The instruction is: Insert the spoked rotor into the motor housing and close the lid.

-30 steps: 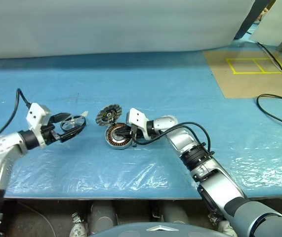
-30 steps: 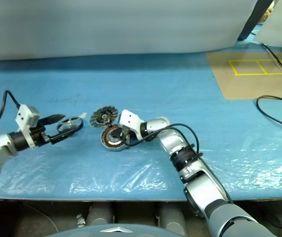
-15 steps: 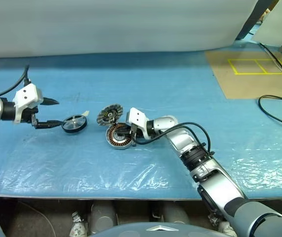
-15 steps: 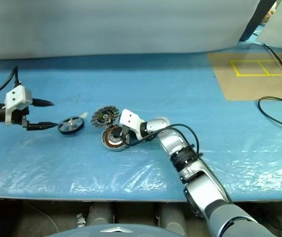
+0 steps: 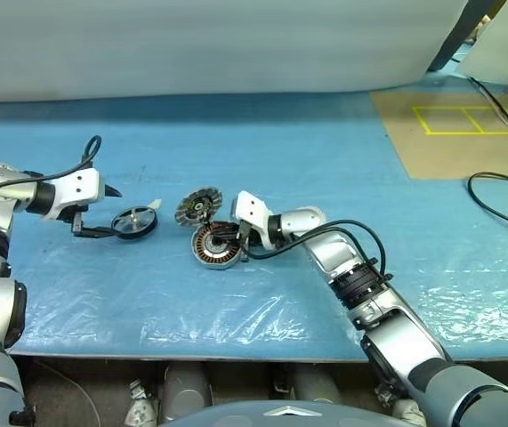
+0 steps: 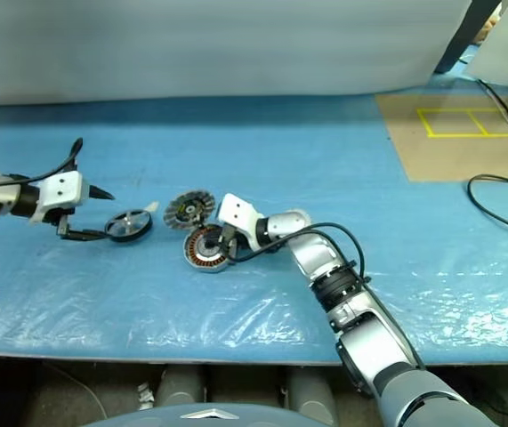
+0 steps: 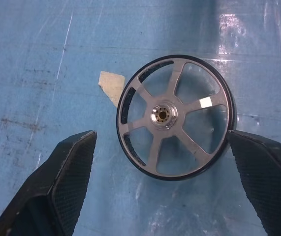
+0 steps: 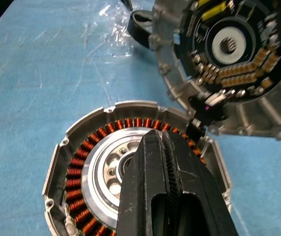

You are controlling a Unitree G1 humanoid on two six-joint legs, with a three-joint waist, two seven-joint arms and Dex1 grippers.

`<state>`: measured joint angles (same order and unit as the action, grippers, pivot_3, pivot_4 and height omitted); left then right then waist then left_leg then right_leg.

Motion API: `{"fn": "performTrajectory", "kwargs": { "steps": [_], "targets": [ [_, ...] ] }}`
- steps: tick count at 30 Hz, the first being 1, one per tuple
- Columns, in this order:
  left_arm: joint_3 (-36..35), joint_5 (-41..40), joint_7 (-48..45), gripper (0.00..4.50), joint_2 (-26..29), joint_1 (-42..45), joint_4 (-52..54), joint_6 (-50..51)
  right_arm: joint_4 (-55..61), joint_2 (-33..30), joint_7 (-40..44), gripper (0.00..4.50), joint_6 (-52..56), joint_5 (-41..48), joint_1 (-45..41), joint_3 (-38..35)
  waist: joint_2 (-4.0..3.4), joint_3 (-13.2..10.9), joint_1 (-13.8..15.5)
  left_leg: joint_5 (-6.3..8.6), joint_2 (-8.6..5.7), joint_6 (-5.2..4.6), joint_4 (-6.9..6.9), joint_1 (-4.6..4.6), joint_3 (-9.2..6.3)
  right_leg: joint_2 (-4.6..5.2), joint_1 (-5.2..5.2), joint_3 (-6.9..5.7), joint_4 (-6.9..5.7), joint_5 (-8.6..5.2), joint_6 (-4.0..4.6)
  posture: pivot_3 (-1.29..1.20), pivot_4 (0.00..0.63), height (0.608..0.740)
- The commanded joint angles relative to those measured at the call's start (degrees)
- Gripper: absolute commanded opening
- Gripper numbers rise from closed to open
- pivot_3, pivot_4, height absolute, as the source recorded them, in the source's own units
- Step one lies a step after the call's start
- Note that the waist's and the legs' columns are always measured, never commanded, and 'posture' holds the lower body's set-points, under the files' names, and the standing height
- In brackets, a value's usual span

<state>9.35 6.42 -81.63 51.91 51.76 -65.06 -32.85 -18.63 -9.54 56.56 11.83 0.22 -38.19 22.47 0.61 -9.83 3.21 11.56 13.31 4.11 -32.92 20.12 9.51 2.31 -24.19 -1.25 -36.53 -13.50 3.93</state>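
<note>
A: Since a second ago the left gripper (image 5: 102,212) has stayed open, not holding the spoked rotor (image 5: 134,221); it still lies flat on the blue sheet (image 5: 262,151) with the gripper at its nine o'clock side

B: We agree. In the left wrist view the rotor (image 7: 175,117) sits between the two black fingers (image 7: 66,172), which stand wide apart and touch nothing. A small pale scrap (image 7: 111,85) lies at the ring's ten o'clock, just beside the rim

A: And the right gripper (image 5: 234,240)?

B: Its place looks unchanged to us. Its fingers (image 8: 170,191) are pressed together, tips over the silver hub of the motor housing (image 8: 101,167), with nothing clamped between them; whether they touch the hub we cannot tell

A: The housing (image 5: 214,245) lies open on the sheet, copper windings showing, at about three o'clock from the rotor and near it

B: The lid (image 5: 197,206) stands tipped up at the housing's eleven o'clock, joined at the rim, its inner face in view
</note>
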Motion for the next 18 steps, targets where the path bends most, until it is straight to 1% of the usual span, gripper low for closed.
{"fn": "performTrajectory", "kwargs": {
  "steps": [1, 5, 9, 17, 18],
  "targets": [
    [0.05, 1.70, 2.95, 4.50, -0.34, 1.81, -1.55, -3.84, 6.52, -0.56, 0.40, 0.04, 3.09, 2.89, 0.51, -1.98, 0.00, 0.00, 0.07, 0.00, 0.00, 0.00, 0.01, 0.00, 0.00, 0.00, 0.00, 0.00, 0.00, 0.00, -0.01, 0.00, 0.150, 0.740],
    [-0.12, 2.36, 2.94, 4.50, -1.17, 2.57, -2.77, -5.18, 13.31, -3.58, 3.79, 0.04, 8.55, 6.78, 2.02, -3.09, 0.02, -0.01, 0.86, 0.01, -0.01, 0.01, 0.04, 0.01, -0.01, 0.00, 0.00, 0.00, 0.02, 0.07, -0.12, 0.00, 0.150, 0.740],
    [0.04, 3.33, 3.33, 4.50, -1.45, 2.98, -3.61, -5.99, 16.50, -5.89, 4.37, 0.04, 10.99, 8.05, 2.39, -3.17, 0.02, -0.01, 0.99, 0.01, -0.01, 0.03, 0.07, -0.01, -0.01, 0.00, 0.00, -0.01, 0.01, 0.08, -0.14, 0.00, 0.150, 0.740],
    [-0.68, 2.92, 1.61, 4.50, -3.03, 2.73, -4.26, -5.35, 17.43, -8.16, 3.51, 0.04, 11.21, 7.99, 2.66, -2.95, 0.02, -0.01, 1.18, 0.01, -0.02, 0.04, 0.07, -0.01, -0.01, 0.00, 0.00, -0.01, 0.01, 0.08, -0.15, 0.00, 0.150, 0.740],
    [-0.73, 2.90, 1.60, 4.31, -3.24, 2.61, -4.24, -5.19, 17.38, -8.13, 3.32, 0.01, 11.10, 7.99, 2.62, -2.94, 0.02, -0.01, 1.18, 0.01, -0.02, 0.04, 0.07, 0.00, -0.01, 0.00, 0.00, 0.00, 0.01, 0.09, -0.15, 0.00, 0.150, 0.740]
  ]
}}
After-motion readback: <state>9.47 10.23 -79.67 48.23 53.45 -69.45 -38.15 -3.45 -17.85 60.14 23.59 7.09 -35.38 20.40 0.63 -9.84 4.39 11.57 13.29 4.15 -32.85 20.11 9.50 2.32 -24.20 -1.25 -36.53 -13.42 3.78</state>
